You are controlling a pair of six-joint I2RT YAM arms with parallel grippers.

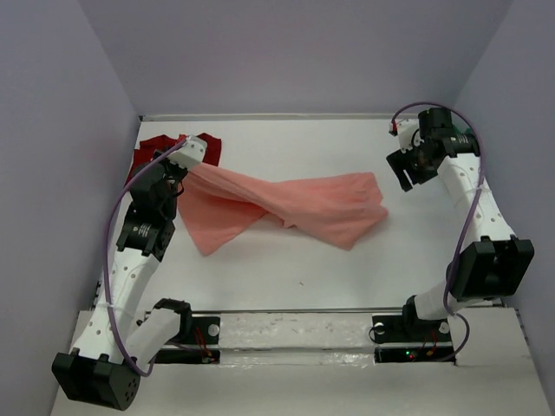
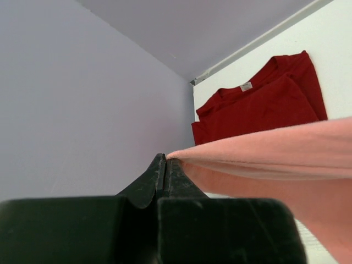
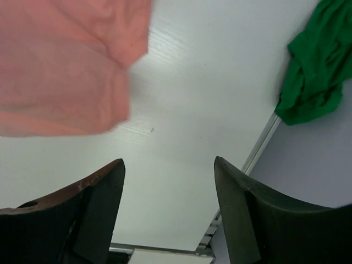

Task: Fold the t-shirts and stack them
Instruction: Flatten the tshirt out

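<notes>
The left gripper (image 2: 165,159) is clamped on an edge of the salmon-pink t-shirt (image 1: 295,208), which sprawls twisted across the middle of the white table (image 1: 347,277). The right gripper (image 3: 168,162) hangs empty at far right, jaws apart. The dark red t-shirt (image 2: 258,104) lies folded in the far-left corner, and the green t-shirt (image 3: 316,66) is crumpled by the right wall.

Three t-shirts (image 1: 295,208) (image 2: 258,104) (image 3: 316,66), two claws (image 2: 165,160) (image 3: 168,162)

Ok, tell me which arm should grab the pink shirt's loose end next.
Right, probably. The left fingers are shut on one edge of the salmon-pink shirt, holding it up by the dark red shirt. The right fingers stand open and empty, near the pink shirt's free end.
</notes>
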